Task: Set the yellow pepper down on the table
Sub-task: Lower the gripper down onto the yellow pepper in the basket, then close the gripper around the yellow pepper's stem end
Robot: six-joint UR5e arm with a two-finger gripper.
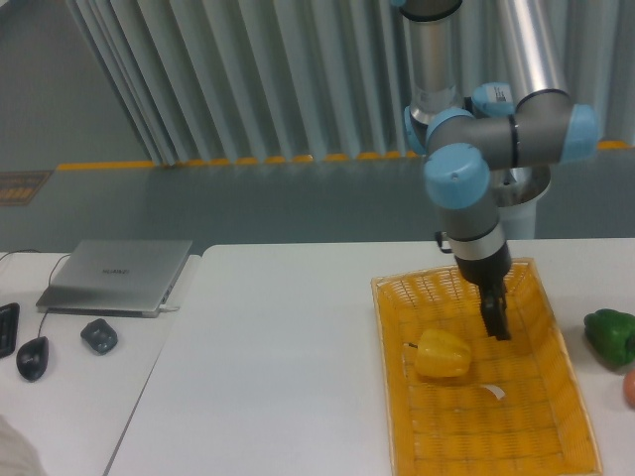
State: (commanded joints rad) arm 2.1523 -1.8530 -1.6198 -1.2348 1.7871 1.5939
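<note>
white table [278, 367], ribbed grey wall [248, 79]

I can't tell how the jaws of the dark two-finger gripper [497, 319] stand; they read as one blurred shape. At the right edge, the glossy green pepper [610, 335] and a reddish round object [630, 389] are cut off. At the left edge, a flat black device [7, 327] is cropped.
</note>
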